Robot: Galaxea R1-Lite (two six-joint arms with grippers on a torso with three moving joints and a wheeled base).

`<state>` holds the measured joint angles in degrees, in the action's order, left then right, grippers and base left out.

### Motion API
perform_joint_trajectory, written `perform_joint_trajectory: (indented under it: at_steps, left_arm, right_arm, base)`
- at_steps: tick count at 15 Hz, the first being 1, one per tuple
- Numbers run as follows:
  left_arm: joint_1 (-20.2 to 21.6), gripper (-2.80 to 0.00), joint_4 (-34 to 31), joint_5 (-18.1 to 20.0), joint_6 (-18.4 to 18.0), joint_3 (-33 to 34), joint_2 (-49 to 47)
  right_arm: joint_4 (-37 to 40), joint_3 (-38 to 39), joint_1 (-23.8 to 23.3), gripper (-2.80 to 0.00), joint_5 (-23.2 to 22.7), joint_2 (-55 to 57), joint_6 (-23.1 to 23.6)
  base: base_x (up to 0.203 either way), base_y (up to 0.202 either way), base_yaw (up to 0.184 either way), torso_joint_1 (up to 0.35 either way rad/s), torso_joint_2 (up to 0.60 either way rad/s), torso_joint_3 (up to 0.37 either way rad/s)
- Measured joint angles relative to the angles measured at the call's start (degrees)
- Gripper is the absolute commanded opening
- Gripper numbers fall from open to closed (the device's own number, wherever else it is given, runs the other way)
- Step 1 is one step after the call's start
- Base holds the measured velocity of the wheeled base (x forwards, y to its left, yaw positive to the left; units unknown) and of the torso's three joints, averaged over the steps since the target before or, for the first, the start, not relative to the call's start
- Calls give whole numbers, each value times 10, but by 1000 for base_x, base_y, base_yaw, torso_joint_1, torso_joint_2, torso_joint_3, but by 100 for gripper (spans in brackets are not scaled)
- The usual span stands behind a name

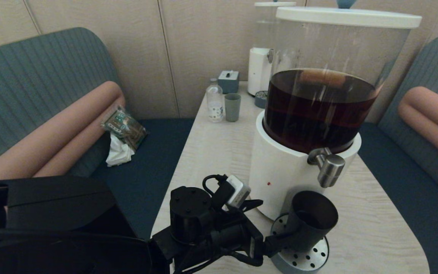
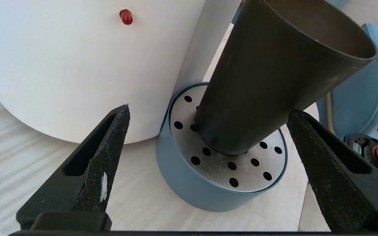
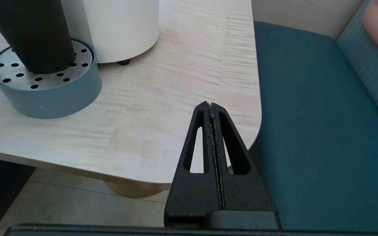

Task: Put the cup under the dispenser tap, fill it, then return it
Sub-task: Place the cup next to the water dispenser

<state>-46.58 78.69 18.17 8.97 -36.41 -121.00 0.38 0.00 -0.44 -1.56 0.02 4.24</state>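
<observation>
The matte black cup (image 1: 312, 220) stands on the round perforated drip tray (image 1: 302, 260) in front of the big dispenser's white base (image 1: 280, 171). The brushed-steel tap (image 1: 329, 167) hangs just above the cup's mouth, and no liquid is running from it. My left gripper (image 1: 280, 240) is open at the cup's lower left side. In the left wrist view the cup (image 2: 274, 75) rises between the wide-apart fingertips (image 2: 120, 131), and one tip is close to its wall. My right gripper (image 3: 211, 105) is shut and empty, hovering off the table's near right corner.
The drip tray (image 3: 44, 95) and the cup (image 3: 28, 32) also show in the right wrist view. At the table's far end stand a grey-green cup (image 1: 232, 107), a small bottle (image 1: 215, 101), a grey box (image 1: 228, 81) and a smaller white dispenser (image 1: 260, 70). Teal benches flank the table.
</observation>
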Motion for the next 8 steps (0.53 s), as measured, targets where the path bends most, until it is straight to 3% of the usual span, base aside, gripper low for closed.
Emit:
perform_joint_trajectory:
  at_steps: [8]
  left_arm:
    - [2,0,-1,-23,3,-2,0]
  right_arm:
    - [0,0,0,-280,0,0,0]
  base:
    - [0,0,0,0,0,0]
